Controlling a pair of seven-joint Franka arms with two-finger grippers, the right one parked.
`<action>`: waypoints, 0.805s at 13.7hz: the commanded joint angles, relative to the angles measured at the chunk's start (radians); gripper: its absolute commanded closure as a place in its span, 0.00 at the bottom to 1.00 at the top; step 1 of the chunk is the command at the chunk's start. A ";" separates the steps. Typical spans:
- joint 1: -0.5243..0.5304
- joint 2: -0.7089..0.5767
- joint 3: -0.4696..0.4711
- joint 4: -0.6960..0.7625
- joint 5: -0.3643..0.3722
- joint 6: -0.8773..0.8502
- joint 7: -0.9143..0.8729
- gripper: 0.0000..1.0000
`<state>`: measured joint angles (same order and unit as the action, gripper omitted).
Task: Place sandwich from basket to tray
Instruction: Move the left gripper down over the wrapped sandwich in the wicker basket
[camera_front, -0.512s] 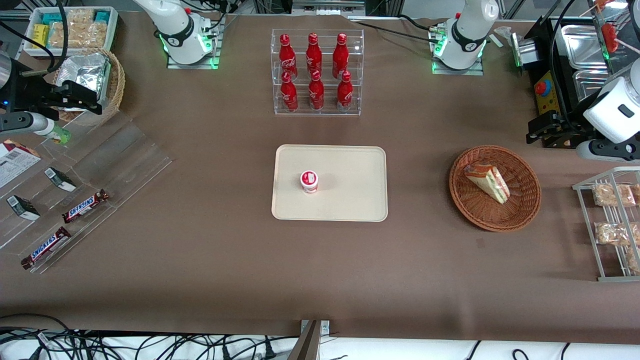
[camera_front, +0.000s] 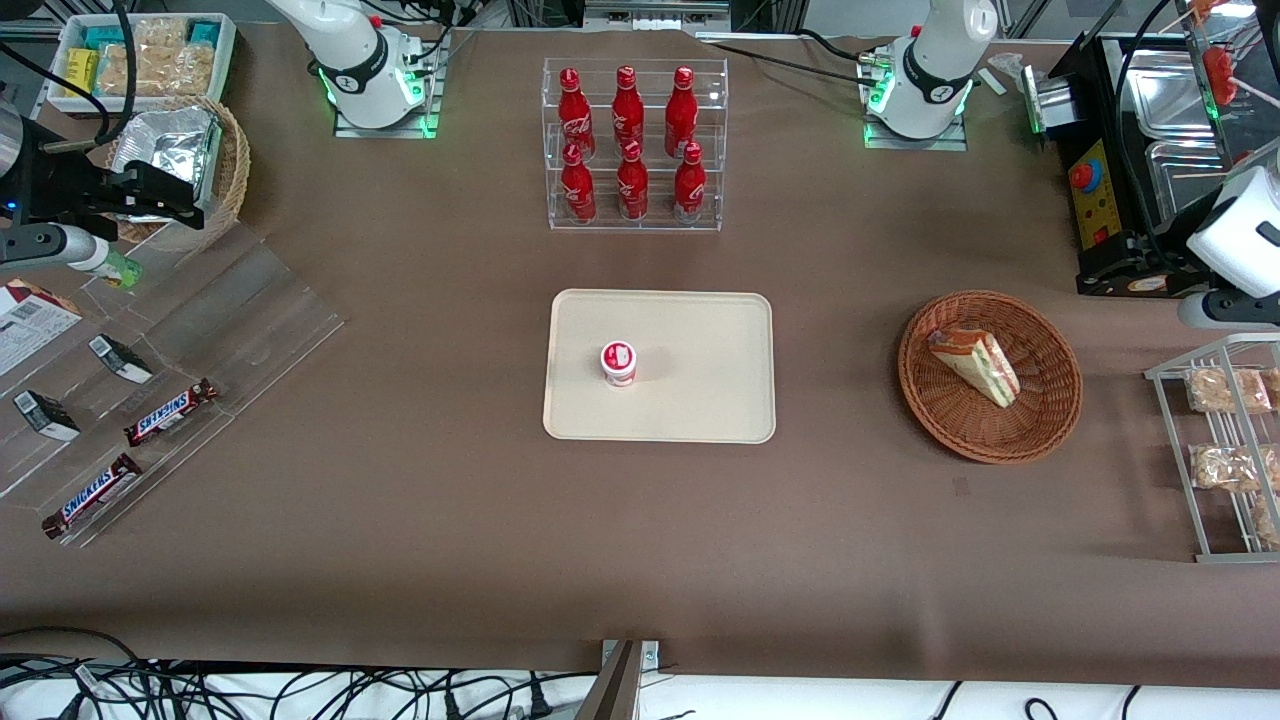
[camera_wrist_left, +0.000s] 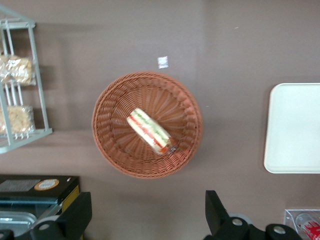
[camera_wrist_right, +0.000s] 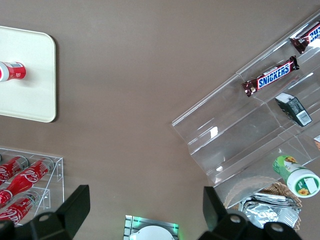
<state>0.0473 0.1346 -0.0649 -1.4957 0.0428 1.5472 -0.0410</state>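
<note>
Gripper: your gripper (camera_wrist_left: 145, 220) is hanging high above the table with fingers (camera_wrist_left: 75, 217) spread wide, holding nothing.
Sandwich: it (camera_front: 974, 366) is lying in the basket (camera_front: 1050, 420), below the gripper.
Tray: it (camera_front: 700, 400) is sitting mid-table, carrying a cup (camera_front: 619, 362).

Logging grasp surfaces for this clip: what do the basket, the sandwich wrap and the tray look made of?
Basket: reddish-brown woven wicker, ribbed weave visible. Sandwich: seemingly clear film wrap over white bread. Tray: smooth matte cream, probably plastic. The open pincer hangs high above the table, over the basket.
</note>
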 joint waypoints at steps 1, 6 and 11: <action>0.005 0.000 -0.004 -0.082 0.034 0.043 -0.126 0.00; 0.008 -0.030 -0.006 -0.343 0.071 0.288 -0.414 0.00; 0.029 -0.036 -0.007 -0.547 0.078 0.540 -0.594 0.00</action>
<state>0.0700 0.1472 -0.0654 -1.9472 0.0995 2.0131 -0.5698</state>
